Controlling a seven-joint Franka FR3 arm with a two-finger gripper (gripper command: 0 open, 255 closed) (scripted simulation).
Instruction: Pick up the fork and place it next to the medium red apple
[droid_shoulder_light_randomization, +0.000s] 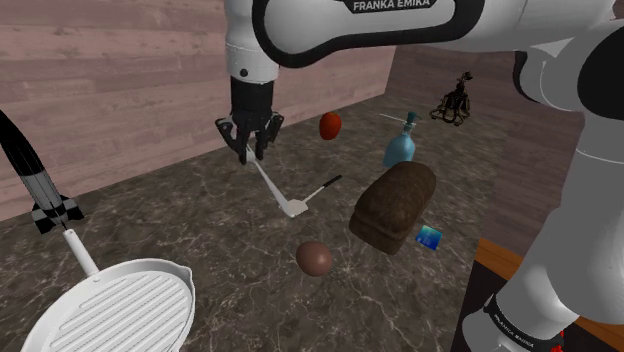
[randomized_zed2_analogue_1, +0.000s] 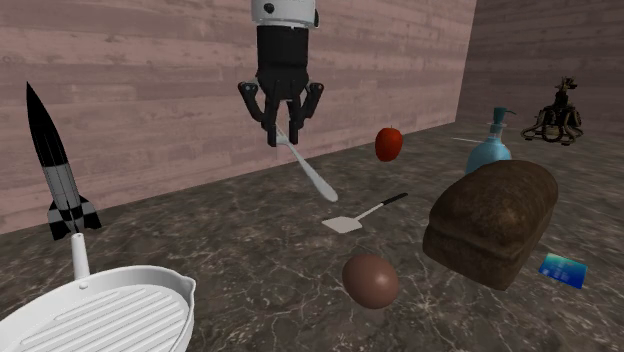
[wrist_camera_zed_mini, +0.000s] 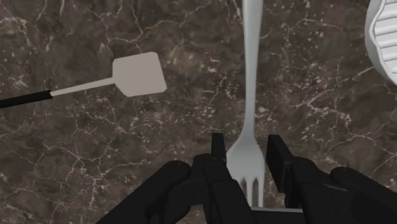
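A dark marble counter (droid_shoulder_light_randomization: 180, 220) runs beneath pink plank walls (droid_shoulder_light_randomization: 120, 80), where the white arm's black gripper (droid_shoulder_light_randomization: 252, 150) hangs above the surface, clear of it. Its two fingers (wrist_camera_zed_mini: 218, 145) are drawn in part way and clasp the tined end of a pale fork (droid_shoulder_light_randomization: 266, 183). The handle slants down and away from the gripper toward the counter. In the wrist view the fork's head sits between the fingertips, and its long handle reaches out over the marble.

The fork is off the counter and apart from the red apple (droid_shoulder_light_randomization: 330, 125), which rests near the back wall, to the shoulder view's right of the gripper. A spatula (randomized_zed2_analogue_1: 360, 216) with a grey blade and black handle lies flat on the marble below the fork.

A dark brown loaf (droid_shoulder_light_randomization: 395, 205) sits to the shoulder view's right, with a blue pump bottle (droid_shoulder_light_randomization: 401, 145) just behind it. A brown egg-shaped ball (droid_shoulder_light_randomization: 314, 258) lies in front of the spatula. At the shoulder view's left stand a black-and-white toy rocket (droid_shoulder_light_randomization: 35, 180) and a white ridged pan (droid_shoulder_light_randomization: 120, 310).
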